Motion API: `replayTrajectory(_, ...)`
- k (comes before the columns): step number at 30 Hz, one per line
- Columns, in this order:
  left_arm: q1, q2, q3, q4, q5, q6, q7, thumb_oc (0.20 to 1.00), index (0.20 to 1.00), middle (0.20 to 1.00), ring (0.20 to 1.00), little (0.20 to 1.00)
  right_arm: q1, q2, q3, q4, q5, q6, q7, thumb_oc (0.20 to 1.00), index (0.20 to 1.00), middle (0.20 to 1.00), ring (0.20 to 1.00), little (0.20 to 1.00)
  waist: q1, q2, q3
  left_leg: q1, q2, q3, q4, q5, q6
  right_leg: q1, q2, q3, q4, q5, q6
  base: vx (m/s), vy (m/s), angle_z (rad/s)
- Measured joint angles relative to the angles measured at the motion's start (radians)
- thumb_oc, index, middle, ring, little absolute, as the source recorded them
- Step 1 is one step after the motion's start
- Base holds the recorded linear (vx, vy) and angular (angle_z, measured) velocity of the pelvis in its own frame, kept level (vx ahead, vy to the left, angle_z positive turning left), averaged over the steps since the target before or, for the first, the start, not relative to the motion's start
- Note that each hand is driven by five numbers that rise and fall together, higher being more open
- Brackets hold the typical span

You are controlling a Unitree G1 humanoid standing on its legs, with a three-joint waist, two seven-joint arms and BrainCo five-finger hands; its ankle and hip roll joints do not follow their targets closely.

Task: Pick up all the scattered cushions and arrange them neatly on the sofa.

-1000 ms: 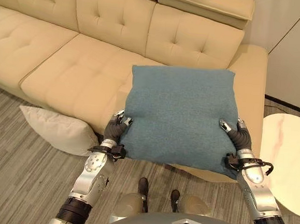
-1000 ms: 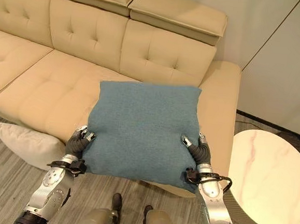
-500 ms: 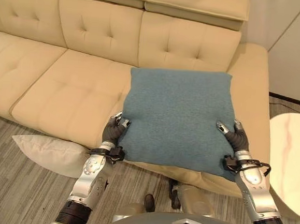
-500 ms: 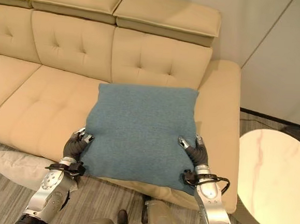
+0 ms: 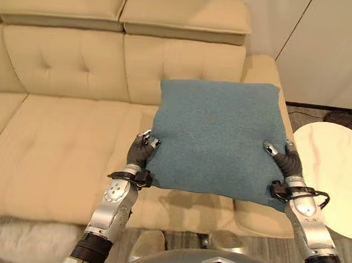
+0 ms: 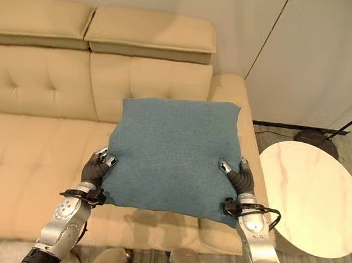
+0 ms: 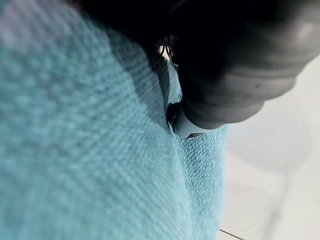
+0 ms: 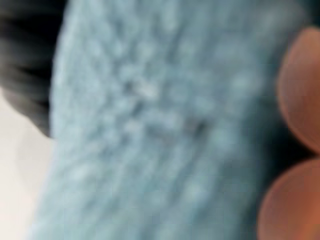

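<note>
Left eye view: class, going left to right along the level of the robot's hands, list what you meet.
Sofa seat → left hand → blue cushion → right hand → round marble table.

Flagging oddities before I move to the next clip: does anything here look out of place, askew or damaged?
One thing: a white cushion lies on the floor in front of the sofa, not yet picked up. The blue cushion is held level over the seat, left hand and right hand gripping its sides. No damage shows.
</note>
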Motion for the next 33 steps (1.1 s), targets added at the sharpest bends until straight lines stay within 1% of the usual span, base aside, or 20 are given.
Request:
replayTrajectory(1,-0.004,0.015,0.002,-0.006,0.001,0.0,0.003,0.2,0.2,0.2,0.2,0.2,-0.009,0.003,0.002,-0.004,-0.014,0.0,-0.002,0.2,0.2,0.2,0.2,0.2,-0.002,0.002,0.0,0.003,-0.022,0.012,-0.008,0.002,0.007,-0.007,-0.022,0.001,0.007,-0.01,0.016,0.05,0.146,-0.45)
replayTrajectory(2,-0.012,0.03,0.004,-0.006,0.004,0.0,0.005,0.2,0.2,0.2,0.2,0.2,-0.012,0.005,0.007,-0.009,-0.015,0.0,-0.006,0.2,0.2,0.2,0.2,0.2,0.005,0.002,0.0,0.004,-0.043,0.032,-0.008,0.0,0.009,-0.016,-0.049,0.007,0.015,-0.018,0.033,0.03,0.16,-0.3)
replayTrajectory(3,-0.018,0.043,0.011,-0.006,0.009,0.0,0.007,0.2,0.2,0.2,0.2,0.2,-0.02,0.01,0.013,-0.01,-0.022,0.0,-0.006,0.2,0.2,0.2,0.2,0.2,0.018,0.002,0.0,0.004,-0.054,0.048,-0.008,-0.003,0.01,-0.032,-0.061,0.014,0.022,-0.019,0.052,0.01,0.138,-0.42)
replayTrajectory(5,-0.021,0.073,0.029,-0.005,0.01,0.0,0.039,0.2,0.2,0.2,0.2,0.2,-0.083,0.013,0.053,-0.01,-0.063,0.007,-0.012,0.2,0.2,0.2,0.2,0.2,0.037,0.002,0.0,0.002,-0.063,0.115,-0.008,-0.013,0.023,-0.064,-0.073,0.024,0.027,0.001,0.087,0.01,0.082,-0.81)
replayTrajectory(6,-0.022,0.085,0.036,-0.005,0.011,0.0,0.051,0.2,0.2,0.2,0.2,0.2,-0.113,0.013,0.07,-0.01,-0.079,0.007,-0.013,0.2,0.2,0.2,0.2,0.2,0.057,0.001,0.0,0.003,-0.063,0.149,-0.008,-0.016,0.026,-0.078,-0.079,0.018,0.026,0.009,0.102,0.03,0.029,-0.95)
replayTrajectory(7,-0.023,0.09,0.044,-0.005,0.011,-0.001,0.058,0.2,0.2,0.2,0.2,0.2,-0.127,0.015,0.073,-0.011,-0.09,0.007,-0.016,0.2,0.2,0.2,0.2,0.2,0.06,0.001,-0.001,0.004,-0.064,0.159,-0.008,-0.02,0.028,-0.076,-0.088,-0.009,0.016,0.014,0.109,0.04,0.017,-0.64)
replayTrajectory(9,-0.025,0.087,0.046,-0.006,0.034,-0.008,0.078,0.2,0.2,0.2,0.2,0.2,-0.126,0.016,0.077,-0.013,-0.118,0.007,-0.046,0.2,0.2,0.2,0.2,0.2,0.069,-0.006,-0.004,0.003,-0.063,0.168,-0.009,-0.03,0.031,-0.072,-0.108,-0.091,-0.018,0.037,0.106,0.05,0.001,-0.23)
replayTrajectory(10,-0.024,0.084,0.045,-0.006,0.049,-0.011,0.086,0.2,0.2,0.2,0.2,0.2,-0.124,0.015,0.077,-0.013,-0.142,0.007,-0.059,0.2,0.2,0.2,0.2,0.2,0.073,-0.013,-0.009,0.003,-0.061,0.164,-0.009,-0.037,0.021,-0.058,-0.113,-0.119,-0.047,0.063,0.101,0.05,-0.015,-0.11)
replayTrajectory(11,-0.023,0.081,0.041,-0.007,0.071,-0.013,0.088,0.2,0.2,0.2,0.2,0.2,-0.124,0.013,0.076,-0.013,-0.17,0.007,-0.078,0.2,0.2,0.2,0.2,0.2,0.073,-0.016,-0.011,0.002,-0.051,0.162,-0.012,-0.039,0.018,-0.033,-0.099,-0.119,-0.095,0.09,0.088,0.01,-0.04,-0.03)
replayTrajectory(13,-0.026,0.082,0.041,-0.007,0.108,-0.014,0.111,0.2,0.2,0.2,0.2,0.2,-0.128,0.001,0.085,-0.013,-0.21,0.009,-0.1,0.2,0.2,0.2,0.2,0.2,0.074,-0.012,-0.014,-0.009,-0.038,0.151,-0.014,-0.034,0.014,-0.037,-0.085,-0.122,-0.107,0.098,0.079,-0.12,-0.09,0.16)
replayTrajectory(14,-0.074,0.082,0.028,-0.006,0.128,-0.017,0.142,0.2,0.2,0.2,0.2,0.2,-0.166,-0.015,0.091,-0.009,-0.231,0.01,-0.135,0.2,0.2,0.2,0.2,0.2,0.063,-0.009,-0.016,-0.059,-0.027,0.132,-0.012,-0.007,0.017,-0.076,-0.075,-0.146,-0.107,0.108,0.065,-0.18,-0.092,0.32)
replayTrajectory(15,-0.101,0.084,0.028,-0.006,0.129,-0.02,0.165,0.2,0.2,0.2,0.2,0.2,-0.208,-0.015,0.096,0.012,-0.243,0.01,-0.154,0.2,0.2,0.2,0.2,0.2,0.064,-0.006,-0.016,-0.099,-0.02,0.127,-0.009,0.01,0.016,-0.113,-0.067,-0.15,-0.107,0.119,0.055,-0.19,-0.096,0.34)
replayTrajectory(17,-0.156,0.085,0.028,-0.005,0.129,-0.02,0.192,0.2,0.2,0.2,0.2,0.2,-0.28,-0.029,0.104,0.044,-0.248,0.011,-0.171,0.2,0.2,0.2,0.2,0.2,0.062,0.0,-0.013,-0.165,-0.012,0.111,-0.009,0.033,0.009,-0.172,-0.059,-0.169,-0.103,0.135,0.044,-0.15,-0.089,0.23)
replayTrajectory(18,-0.177,0.084,0.024,0.0,0.131,-0.021,0.207,0.2,0.2,0.2,0.2,0.2,-0.311,-0.033,0.119,0.065,-0.248,0.013,-0.184,0.2,0.2,0.2,0.2,0.2,0.07,0.004,-0.012,-0.194,-0.005,0.11,-0.007,0.048,0.006,-0.197,-0.051,-0.172,-0.103,0.141,0.039,-0.22,-0.122,0.16)
replayTrajectory(22,-0.275,0.091,0.006,0.055,0.167,-0.03,0.258,0.2,0.2,0.2,0.2,0.2,-0.437,-0.044,0.157,0.16,-0.25,0.014,-0.228,0.2,0.2,0.2,0.2,0.2,0.084,0.025,-0.001,-0.292,0.016,0.096,-0.002,0.073,-0.018,-0.286,-0.026,-0.185,-0.103,0.151,0.036,-0.18,-0.085,0.11)
replayTrajectory(23,-0.349,0.092,0.005,0.09,0.167,-0.037,0.29,0.2,0.2,0.2,0.2,0.2,-0.5,-0.049,0.166,0.195,-0.25,0.018,-0.247,0.2,0.2,0.2,0.2,0.2,0.084,0.04,0.009,-0.355,0.025,0.083,-0.005,0.084,-0.036,-0.346,-0.02,-0.195,-0.103,0.167,0.035,-0.15,-0.094,0.13)
replayTrajectory(25,-0.431,0.093,0.001,0.141,0.172,-0.045,0.325,0.2,0.2,0.2,0.2,0.2,-0.571,-0.047,0.175,0.249,-0.25,0.026,-0.267,0.2,0.2,0.2,0.2,0.2,0.091,0.044,0.027,-0.412,0.036,0.083,-0.007,0.116,-0.035,-0.405,-0.009,-0.195,-0.102,0.185,0.029,-0.1,-0.091,0.0)
replayTrajectory(27,-0.514,0.095,-0.016,0.223,0.196,-0.048,0.338,0.2,0.2,0.2,0.2,0.2,-0.644,-0.05,0.186,0.337,-0.25,0.032,-0.281,0.2,0.2,0.2,0.2,0.2,0.092,0.046,0.035,-0.462,0.046,0.08,-0.008,0.113,-0.049,-0.456,0.001,-0.196,-0.102,0.193,0.024,-0.04,-0.073,-0.07)
replayTrajectory(28,-0.57,0.099,-0.037,0.259,0.209,-0.048,0.365,0.2,0.2,0.2,0.2,0.2,-0.672,-0.054,0.195,0.355,-0.25,0.043,-0.307,0.2,0.2,0.2,0.2,0.2,0.09,0.047,0.055,-0.478,0.051,0.076,-0.008,0.12,-0.054,-0.473,0.007,-0.196,-0.102,0.196,0.02,-0.03,-0.049,-0.04)
replayTrajectory(33,-0.71,0.143,-0.092,0.303,0.28,-0.047,0.427,0.2,0.2,0.2,0.2,0.2,-0.738,-0.065,0.2,0.379,-0.264,0.054,-0.387,0.2,0.2,0.2,0.2,0.2,0.086,0.051,0.064,-0.521,0.054,0.069,-0.008,0.126,-0.049,-0.514,0.01,-0.202,-0.102,0.201,0.012,-0.01,-0.02,0.01)
